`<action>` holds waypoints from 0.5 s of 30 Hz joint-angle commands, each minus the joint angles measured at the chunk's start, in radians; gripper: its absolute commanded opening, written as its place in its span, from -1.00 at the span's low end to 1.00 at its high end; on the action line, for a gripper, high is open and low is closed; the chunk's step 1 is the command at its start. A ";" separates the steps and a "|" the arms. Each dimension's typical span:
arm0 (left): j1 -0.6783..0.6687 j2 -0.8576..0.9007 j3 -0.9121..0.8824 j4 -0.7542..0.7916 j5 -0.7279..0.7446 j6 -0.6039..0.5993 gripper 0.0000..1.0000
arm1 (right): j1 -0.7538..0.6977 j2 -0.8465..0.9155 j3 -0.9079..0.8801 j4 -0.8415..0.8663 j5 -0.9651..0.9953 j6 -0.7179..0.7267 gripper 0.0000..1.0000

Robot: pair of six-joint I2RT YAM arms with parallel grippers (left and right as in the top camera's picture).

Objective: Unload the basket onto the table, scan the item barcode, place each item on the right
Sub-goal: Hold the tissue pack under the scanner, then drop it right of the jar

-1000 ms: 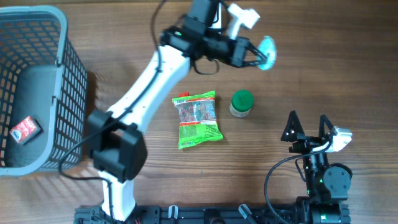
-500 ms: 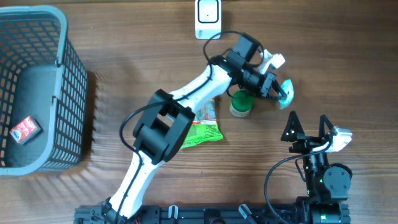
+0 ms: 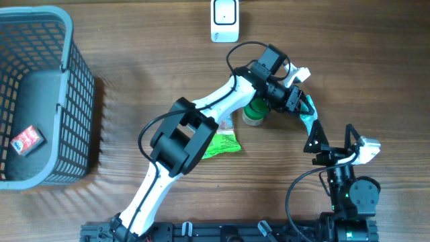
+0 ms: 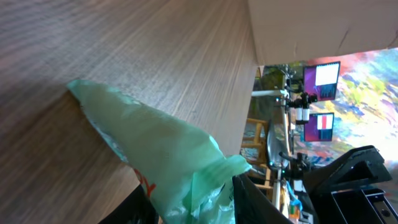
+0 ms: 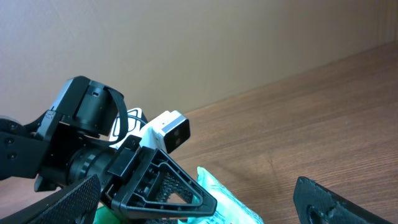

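Parted a little around a pale green pouch [image 4: 155,149], the left jaws sit low at 3 o'clock on the tabletop [image 3: 134,67]; whether they still pinch it or have let go cannot be told from the wrist view, where the pouch's far end rests on the wood; the right jaws stand wide and empty at 4 o'clock, just beside the pouch. A second ago the left arm [image 3: 218,101] held the pouch aloft at 1 o'clock, the arm itself covering the white scanner [image 3: 223,20] that now shows bare at 12 o'clock; since then it has swung down past the green-capped jar [image 3: 255,113]; on that reading the pass by the scanner looks done and the item is being set down, though no frame confirms a successful read. The pouch is thin, crinkled film, limp, tapering to a point; the jar is squat and round; a glossy green snack packet [image 3: 228,142] lies flat at centre, half under the arm; a grey plastic lattice basket [image 3: 77,87] at 9 o'clock holds a small red box [image 3: 27,140]; the tabletop is matt, straight-grained wood.
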 commanded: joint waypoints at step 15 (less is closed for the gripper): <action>0.029 -0.097 0.004 -0.224 -0.474 -0.005 0.99 | 0.004 -0.006 -0.001 0.004 -0.005 -0.014 0.99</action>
